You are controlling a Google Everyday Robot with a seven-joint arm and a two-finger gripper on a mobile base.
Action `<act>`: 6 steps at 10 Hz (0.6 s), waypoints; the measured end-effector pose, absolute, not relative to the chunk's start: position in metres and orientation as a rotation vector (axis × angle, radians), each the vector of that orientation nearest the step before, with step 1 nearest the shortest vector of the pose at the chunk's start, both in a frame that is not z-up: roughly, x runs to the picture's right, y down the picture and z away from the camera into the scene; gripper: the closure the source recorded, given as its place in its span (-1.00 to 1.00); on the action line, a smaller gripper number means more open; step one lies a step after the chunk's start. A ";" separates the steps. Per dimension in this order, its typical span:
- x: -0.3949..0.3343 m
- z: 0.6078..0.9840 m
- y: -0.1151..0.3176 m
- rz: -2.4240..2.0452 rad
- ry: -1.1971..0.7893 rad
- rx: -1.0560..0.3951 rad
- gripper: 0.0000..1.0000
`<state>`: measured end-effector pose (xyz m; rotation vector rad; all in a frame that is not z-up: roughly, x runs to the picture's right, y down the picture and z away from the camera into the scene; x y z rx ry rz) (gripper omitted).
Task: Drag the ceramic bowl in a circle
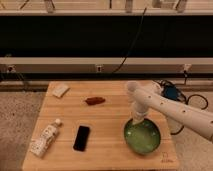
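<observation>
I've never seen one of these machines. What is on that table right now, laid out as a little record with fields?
surface: wooden table
ceramic bowl: green, on the near right part of the table
gripper: shut, down on the bowl's far left rim, apparently pinching it
arm: white, reaching in from the right
phone: black, lying flat, left of the bowl
bottle: on its side, near left corner
brown item: small, far half of the table; cannot tell what it is
pale pad: far left corner
</observation>
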<state>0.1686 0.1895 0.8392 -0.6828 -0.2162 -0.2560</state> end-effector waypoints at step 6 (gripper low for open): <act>0.164 0.849 0.181 -0.260 -0.223 -0.684 0.99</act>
